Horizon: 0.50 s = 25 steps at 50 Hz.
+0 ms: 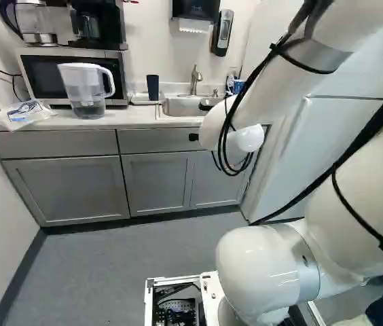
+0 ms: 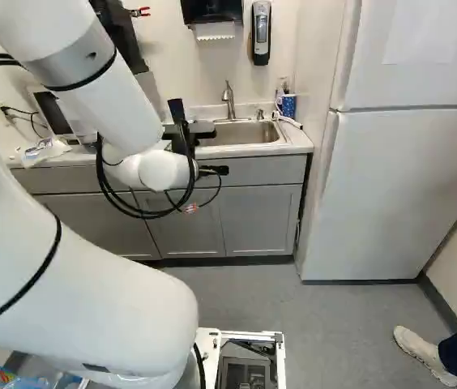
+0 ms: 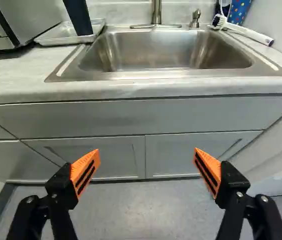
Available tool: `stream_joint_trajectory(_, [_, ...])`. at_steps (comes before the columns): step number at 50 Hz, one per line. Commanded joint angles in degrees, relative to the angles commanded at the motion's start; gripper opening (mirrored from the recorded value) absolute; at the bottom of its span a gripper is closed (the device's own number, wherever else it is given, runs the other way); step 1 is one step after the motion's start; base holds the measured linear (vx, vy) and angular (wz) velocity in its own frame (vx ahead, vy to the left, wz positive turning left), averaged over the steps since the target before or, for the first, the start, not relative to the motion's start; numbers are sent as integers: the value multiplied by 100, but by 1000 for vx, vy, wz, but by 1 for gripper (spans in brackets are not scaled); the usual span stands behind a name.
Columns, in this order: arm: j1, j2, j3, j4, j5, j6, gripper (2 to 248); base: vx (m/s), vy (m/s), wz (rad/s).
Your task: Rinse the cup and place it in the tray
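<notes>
On the tray (image 3: 57, 35) stands a dark cup (image 3: 78, 17).

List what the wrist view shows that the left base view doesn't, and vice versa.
Wrist view only: the open fingers with orange pads; also a white brush beside the sink, which I can't make out in the left base view.

Left base view only: pitcher, coffee maker, paper towel dispenser, soap dispenser.

Both: dark cup, tray, sink, faucet, microwave, gray cabinets.
</notes>
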Motion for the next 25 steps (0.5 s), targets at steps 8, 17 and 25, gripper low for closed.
stream_joint_trajectory(8, [-11, 61, 272, 24, 388, -17, 247, 0, 0, 0])
stream_joint_trajectory(17, [-21, 119, 536, 48, 765, -34, 247, 0, 0, 0])
stream_joint_trajectory(25, [-30, 165, 740, 67, 1056, -47, 247, 0, 0, 0])
